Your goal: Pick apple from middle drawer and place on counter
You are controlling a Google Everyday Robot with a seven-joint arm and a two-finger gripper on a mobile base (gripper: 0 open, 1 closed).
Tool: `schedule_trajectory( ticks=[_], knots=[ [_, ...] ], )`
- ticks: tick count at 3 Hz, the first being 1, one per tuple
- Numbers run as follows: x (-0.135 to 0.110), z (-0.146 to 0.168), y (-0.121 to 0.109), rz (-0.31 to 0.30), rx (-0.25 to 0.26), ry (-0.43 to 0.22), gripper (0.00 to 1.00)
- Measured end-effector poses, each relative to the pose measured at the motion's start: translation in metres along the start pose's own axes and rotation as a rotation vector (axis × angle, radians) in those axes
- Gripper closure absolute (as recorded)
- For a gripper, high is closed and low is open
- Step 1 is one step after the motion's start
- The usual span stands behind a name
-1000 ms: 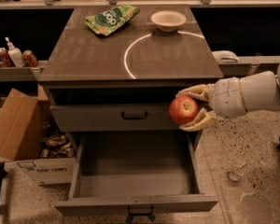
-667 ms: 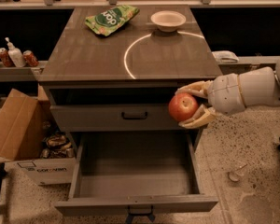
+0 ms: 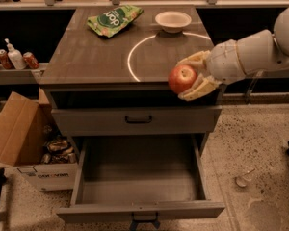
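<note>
As the arm rises from in front of the cabinet face to tabletop height, the robot's claw (image 3: 187, 79) stays clenched on the red apple (image 3: 181, 77), which now hangs at the front right edge of the table (image 3: 86, 57), clear of the surface. A second ago the fruit sat lower, level with the closed drawer front (image 3: 96, 121). Below, the middle drawer (image 3: 139, 174) stands pulled out, its grey floor bare. The lift suggests the picking is done and only the placing remains: probably a carry inward and a short descent onto open wood near the white arc (image 3: 128, 61), short of the white bowl (image 3: 173, 20) and green bag (image 3: 114, 19).
</note>
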State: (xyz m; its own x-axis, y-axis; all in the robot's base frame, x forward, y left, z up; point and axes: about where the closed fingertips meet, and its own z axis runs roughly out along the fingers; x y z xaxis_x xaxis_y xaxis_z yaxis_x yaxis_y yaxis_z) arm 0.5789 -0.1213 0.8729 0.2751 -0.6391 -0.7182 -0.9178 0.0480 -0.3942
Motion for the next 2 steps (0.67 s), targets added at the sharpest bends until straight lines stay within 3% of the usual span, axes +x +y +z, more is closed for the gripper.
schedule_trajectory(
  ticks=[2],
  knots=[
    [-0.019, 0.025, -0.063, 0.055, 0.102, -0.010, 1.00]
  ],
)
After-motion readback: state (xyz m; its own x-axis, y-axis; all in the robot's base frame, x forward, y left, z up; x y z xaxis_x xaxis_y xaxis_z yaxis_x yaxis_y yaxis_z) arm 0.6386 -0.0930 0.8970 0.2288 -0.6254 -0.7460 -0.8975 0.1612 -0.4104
